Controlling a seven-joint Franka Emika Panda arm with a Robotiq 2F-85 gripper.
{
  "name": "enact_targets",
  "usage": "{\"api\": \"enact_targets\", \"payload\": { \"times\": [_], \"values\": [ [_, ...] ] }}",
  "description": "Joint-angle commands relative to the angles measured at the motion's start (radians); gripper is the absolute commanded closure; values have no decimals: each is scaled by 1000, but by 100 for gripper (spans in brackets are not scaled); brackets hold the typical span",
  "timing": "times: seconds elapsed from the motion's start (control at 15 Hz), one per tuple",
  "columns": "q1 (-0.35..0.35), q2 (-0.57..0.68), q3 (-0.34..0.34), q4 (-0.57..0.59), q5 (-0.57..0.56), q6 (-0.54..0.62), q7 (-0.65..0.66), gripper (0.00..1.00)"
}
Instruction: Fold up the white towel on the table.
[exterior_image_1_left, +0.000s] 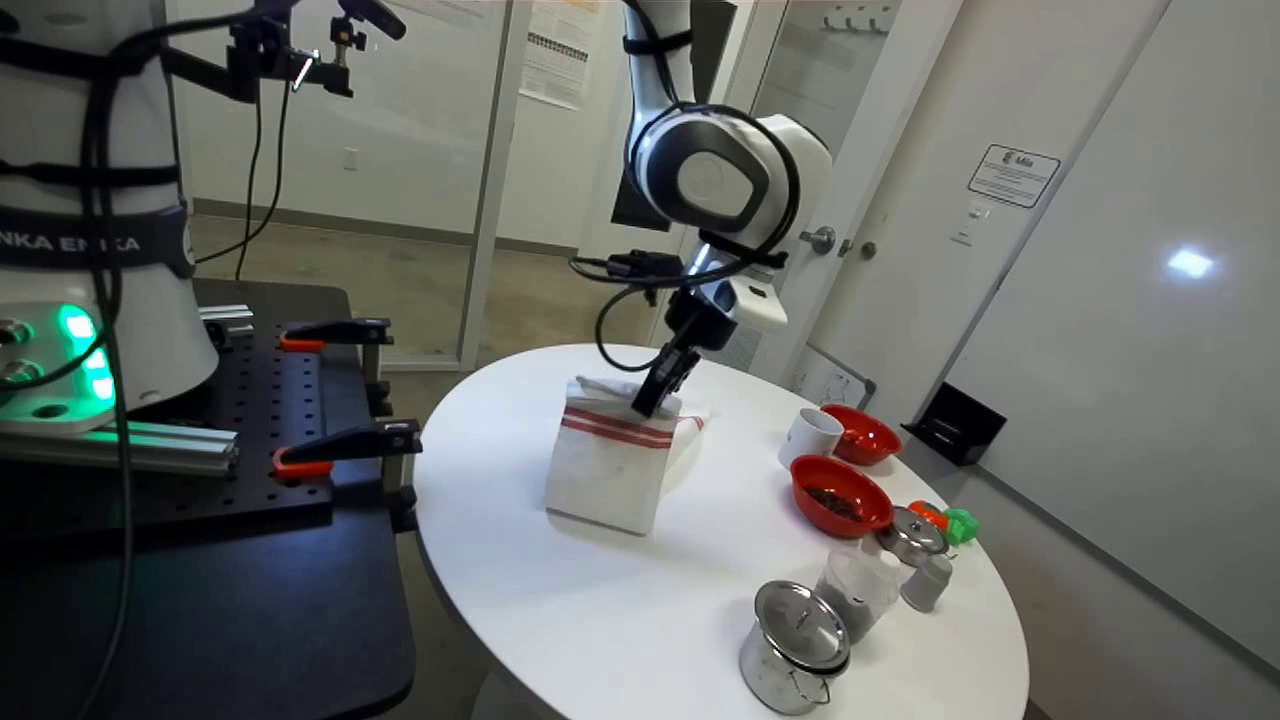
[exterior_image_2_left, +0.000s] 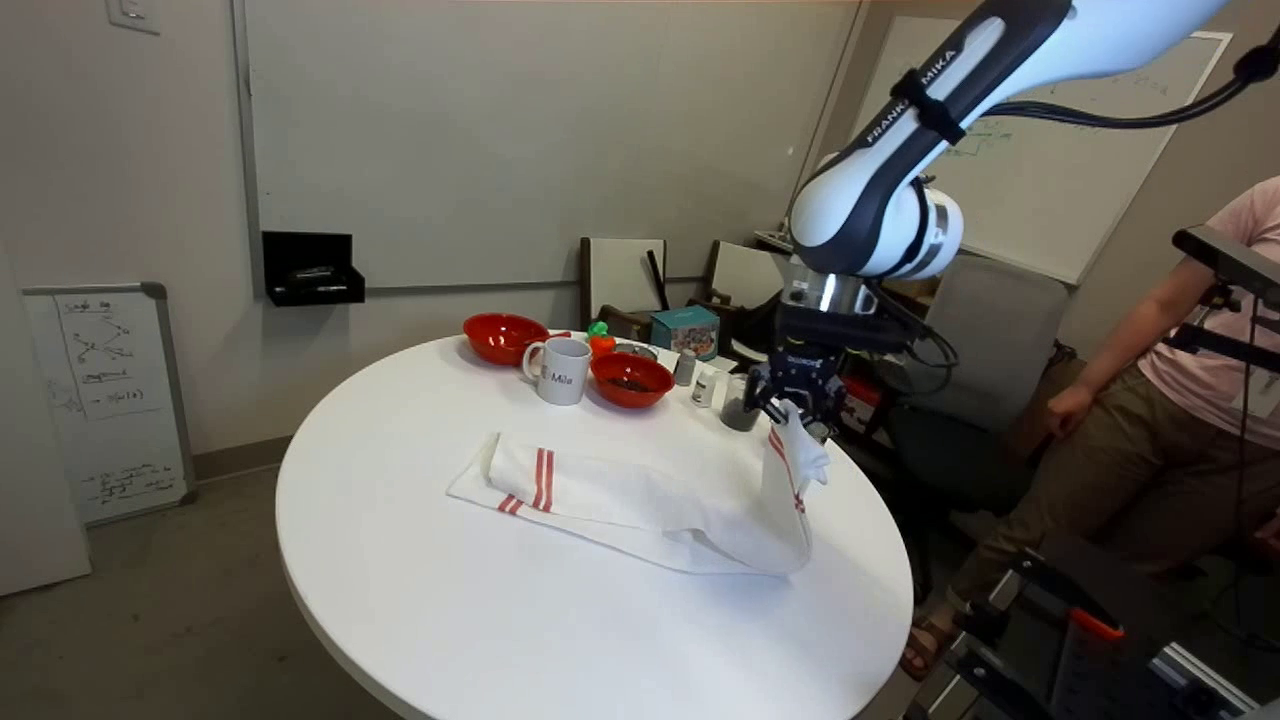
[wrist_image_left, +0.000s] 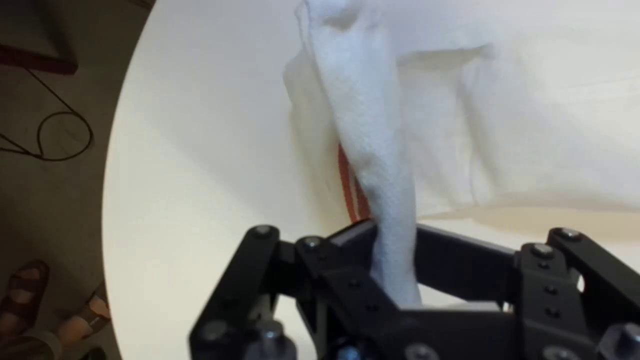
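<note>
Gripper: pinching one bunched end of the white towel between jaws drawn together against the cloth, holding it off the table, letting the rest lie layered there.

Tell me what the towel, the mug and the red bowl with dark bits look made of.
Towel: matte cloth, perhaps cotton; it drapes in soft folds. Mug: probably glazed ceramic, with a smooth, pale surface. Red bowl: glossy, likely plastic given its even colour and highlights, though enamel is possible.
</note>
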Motion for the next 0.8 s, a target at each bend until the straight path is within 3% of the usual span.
{"api": "enact_targets", "payload": {
  "times": [0.0,0.73],
  "values": [
    [42,68,13,174,-82,-145,16,100],
    [121,258,97,551,-132,-364,17,100]
  ]
}}
